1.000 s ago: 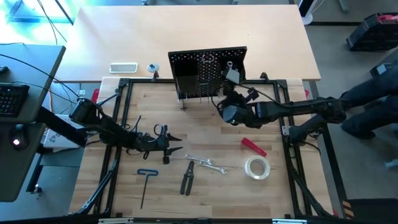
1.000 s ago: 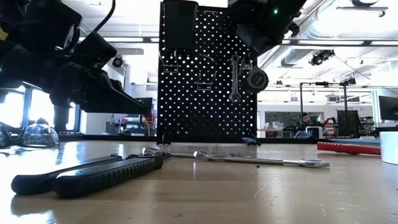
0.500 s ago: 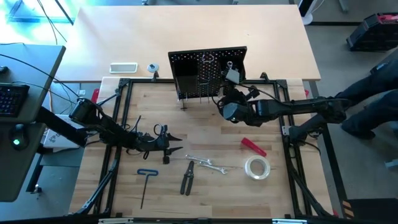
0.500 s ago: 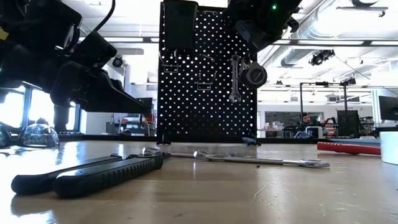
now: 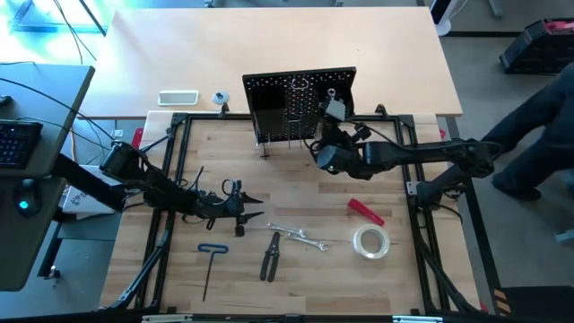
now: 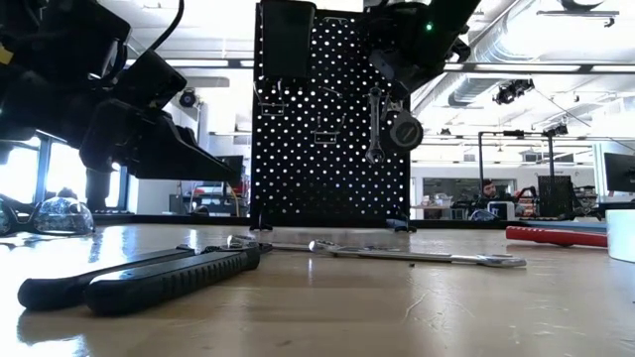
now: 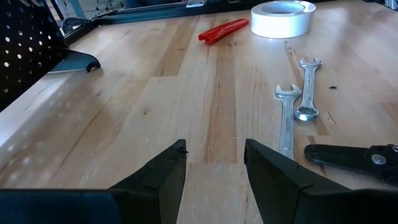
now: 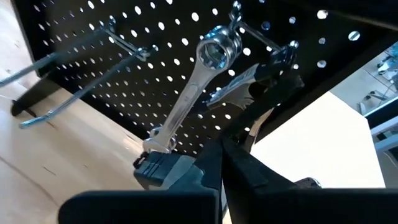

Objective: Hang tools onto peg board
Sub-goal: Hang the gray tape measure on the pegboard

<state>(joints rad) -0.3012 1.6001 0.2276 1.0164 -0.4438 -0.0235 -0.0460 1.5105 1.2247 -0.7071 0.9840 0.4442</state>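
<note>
While its fingers stayed pressed shut on a tool, the right gripper [image 8: 222, 163] hovered just before the peg board [image 5: 300, 106] — a silver wrench [image 8: 189, 94] hanging from a hook there, left gripper [image 7: 214, 163] open above the table [image 7: 186, 93], near two wrenches [image 7: 297, 109].

Three wrenches [image 5: 298, 235], one pliers [image 5: 269, 260], one tape roll [image 5: 370, 241].

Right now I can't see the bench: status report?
Right gripper shut, holding a tool, at peg board. Wrench hangs on hook. Left gripper open, low over table. Nothing blocking.
</note>
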